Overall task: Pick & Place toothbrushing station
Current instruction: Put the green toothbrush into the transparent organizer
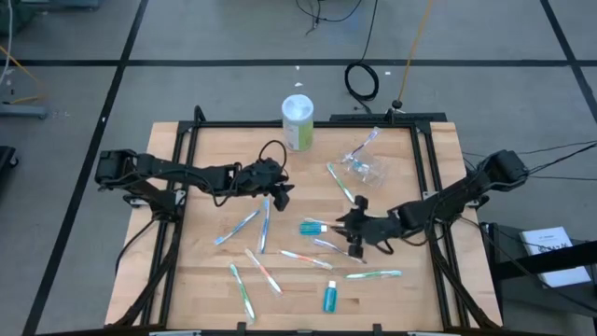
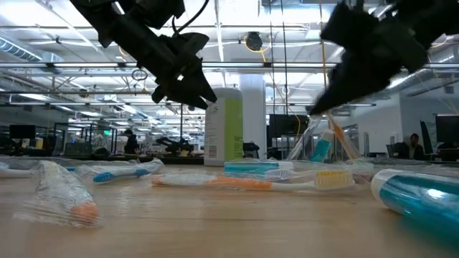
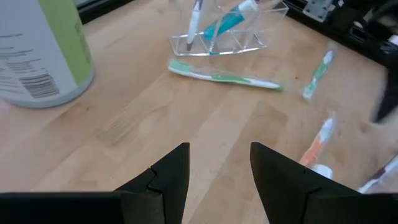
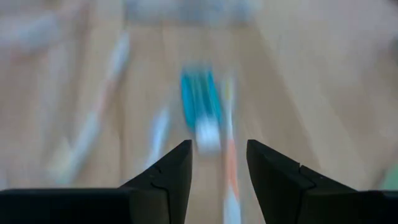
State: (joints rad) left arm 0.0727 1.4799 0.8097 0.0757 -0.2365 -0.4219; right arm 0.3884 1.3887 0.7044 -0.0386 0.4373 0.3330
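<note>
Nearest the low camera lies a small teal toothpaste tube (image 2: 419, 195) on the wooden table (image 1: 205, 280), with slim pastel-accented toothbrushes (image 1: 264, 224) scattered across the middle and near part. Another teal tube (image 1: 312, 227) lies mid-table, just left of the right gripper (image 1: 355, 227), whose fingers are spread apart, holding nothing. Far right sits the small clear plastic cup (image 1: 366, 165), upright, with a brush and tube in it. Left of centre, the left gripper (image 1: 283, 193) hangs parted and empty. A white-and-green cylindrical canister (image 1: 298, 122) stands at the far edge.
</note>
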